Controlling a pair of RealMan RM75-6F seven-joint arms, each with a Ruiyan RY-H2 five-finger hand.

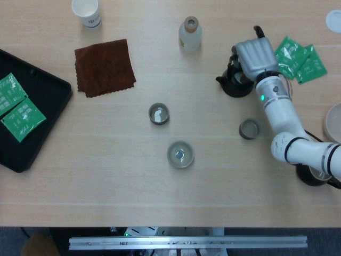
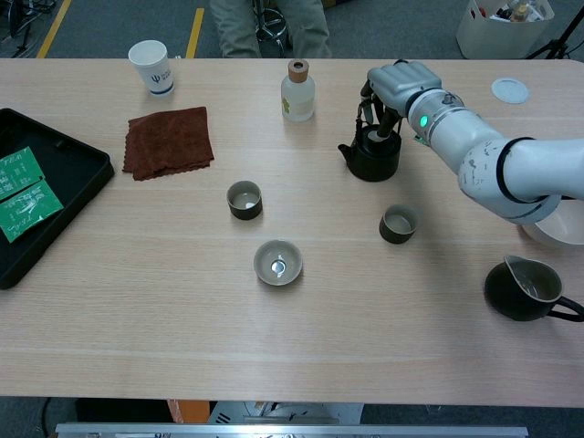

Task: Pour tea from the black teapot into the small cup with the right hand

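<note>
**Right hand over the teapot, grip unconfirmed**

The grey right hand [image 2: 399, 84] sits in the upper right of the chest view, arched directly over the squat black teapot [image 2: 370, 157], its dark fingers [image 2: 367, 102] hanging down around the lid and handle region. Whether they have actually closed on the teapot, I cannot tell from either view; the pot appears to stand on the light wooden table [image 2: 274, 347]. The posture suggests a top grasp being set up for lifting. The teapot's spout points toward the frame's left. The likely target, a small dark ceramic cup [image 2: 398, 223], stands below the teapot in the frame, near but apart, apparently within easy pouring reach. The left hand appears in neither view.
</note>
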